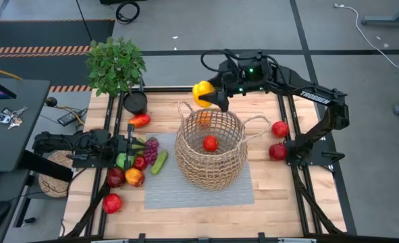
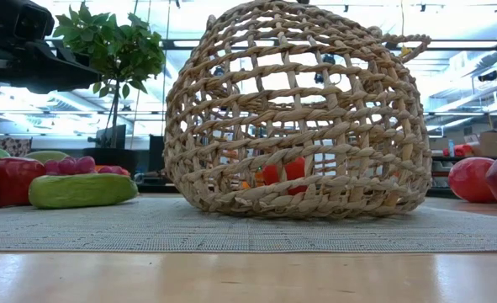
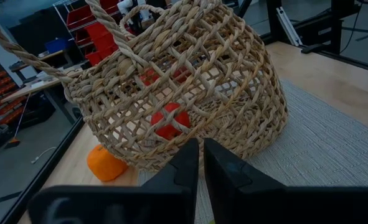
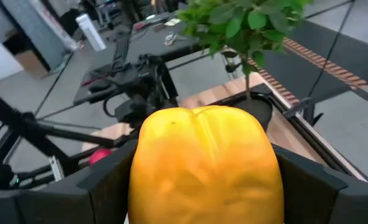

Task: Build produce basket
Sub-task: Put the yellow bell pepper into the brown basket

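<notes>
The tan wicker basket (image 1: 210,150) stands on a grey mat (image 1: 185,192) at mid-table. A red fruit (image 3: 169,121) lies on its bottom. An orange (image 3: 106,163) rests on the wood at the basket's far side. My right gripper (image 1: 209,94) hangs above the basket's far rim, shut on a yellow fruit (image 1: 202,93). My left gripper (image 3: 200,168) waits shut at the table's left, pointing at the basket and holding nothing. More produce lies around it: grapes (image 1: 150,145), a cucumber (image 2: 81,190), a green apple (image 1: 123,160) and red apples (image 1: 113,202). My right gripper pinches the yellow fruit between its two fingers (image 4: 109,180), one on each opposite side of it (image 4: 147,177). The fingers come almost level from the table's right side, tipped slightly down. The fruit is lifted clear, above the basket's far rim.
A potted plant (image 1: 116,64) in a black pot (image 1: 136,102) stands at the far left corner, with a red-orange pepper (image 1: 139,120) beside it. Two red apples (image 1: 279,129) lie on the wood right of the basket. A desk (image 1: 10,121) adjoins the left edge.
</notes>
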